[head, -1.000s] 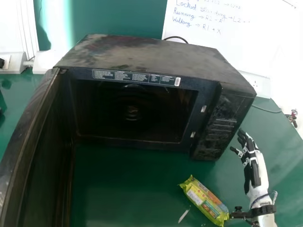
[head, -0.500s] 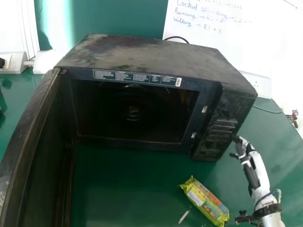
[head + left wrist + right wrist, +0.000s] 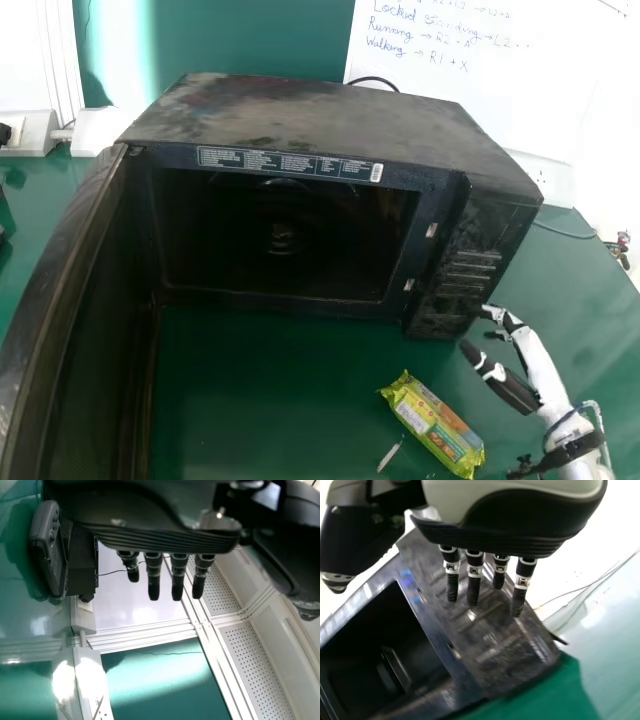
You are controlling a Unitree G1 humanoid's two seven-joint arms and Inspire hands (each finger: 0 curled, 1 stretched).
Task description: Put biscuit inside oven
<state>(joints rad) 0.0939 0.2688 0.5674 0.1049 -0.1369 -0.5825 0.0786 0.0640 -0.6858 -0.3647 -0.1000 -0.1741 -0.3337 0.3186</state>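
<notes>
Judged at approach stage. Noted yellow-green oblong biscuit packet (image 3: 437, 425) on green tabletop (image 3: 270, 400) before open, black, boxy oven (image 3: 320, 125); black-and-white right hand (image 3: 540, 365) near, empty, released; black left hand (image 3: 165, 539) likewise, left wrist view. Next, lower right hand, clasp packet.

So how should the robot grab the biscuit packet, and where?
Probably round its middle, from above, with the nearby right hand. The biscuit packet lies flat on the table and is longer than it is wide, so the thumb and fingers could close on its two long sides, away from the crinkled ends.
</notes>
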